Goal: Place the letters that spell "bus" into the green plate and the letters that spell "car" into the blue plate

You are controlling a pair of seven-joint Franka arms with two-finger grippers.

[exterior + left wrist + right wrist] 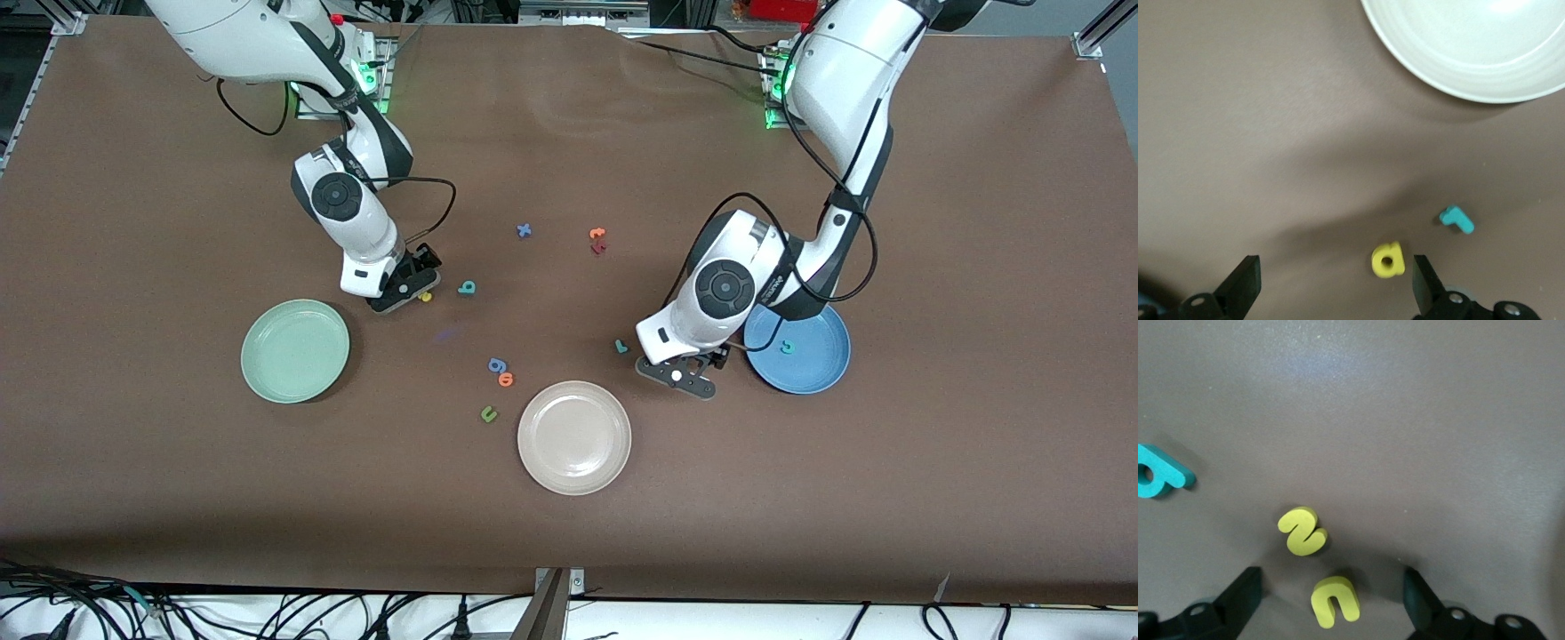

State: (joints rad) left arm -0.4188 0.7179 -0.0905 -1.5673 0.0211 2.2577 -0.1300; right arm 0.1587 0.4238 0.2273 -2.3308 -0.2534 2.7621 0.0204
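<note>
Two small yellow foam letters, the s (pixel 1303 531) and the u (pixel 1335 601), lie flat on the matte brown surface (pixel 569 498) between the spread jaws of the right gripper (pixel 1331 600); the u sits deeper in the gap, the s just ahead of the fingertips. Off to one side of those jaws lies the teal foam b (pixel 1158 477), well outside their reach. The round pale mint-green plate (pixel 295 350) waits empty nearby.

The left gripper (pixel 1335 283) hangs well above the surface with its jaws released and wide; the yellow foam a (pixel 1388 259) rests between them, close to one finger, and the teal foam r (pixel 1457 219) lies just ahead of that same finger. The round beige plate (pixel 1458 47), glossy and shallow-rimmed, shows farther out. A teal foam c (pixel 785 347) already lies in the round medium-blue plate (pixel 818 378).

These letters look feather-light, soft and a little springy, with a dull, grippy skin. They should squash slightly under pressure rather than slip, and nothing here seems fragile. Being thin and flat, each is probably best pinched across its narrow outer edges, fingertips right down at the surface. The u and s lie close enough that a careless closure could catch both.
</note>
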